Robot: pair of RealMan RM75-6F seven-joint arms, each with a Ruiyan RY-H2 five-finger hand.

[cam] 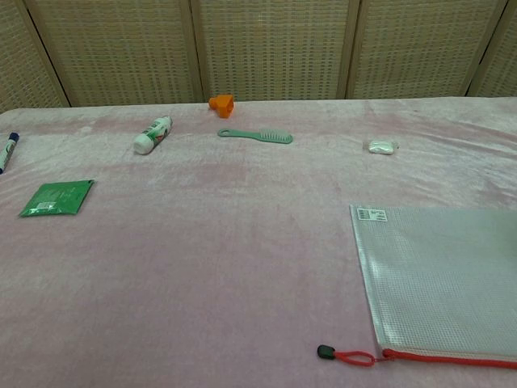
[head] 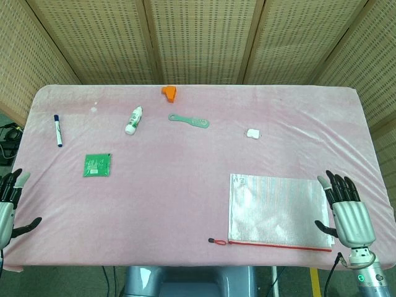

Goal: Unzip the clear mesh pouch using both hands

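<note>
Head view shows right hand (head: 351,213) by pouch (head: 277,212); chest doesn't.

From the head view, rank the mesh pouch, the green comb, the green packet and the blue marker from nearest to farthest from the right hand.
Measured from the right hand:
1. Mesh pouch, right beside it at the near edge.
2. Green comb, far centre.
3. Green packet, left side.
4. Blue marker, far left.
</note>
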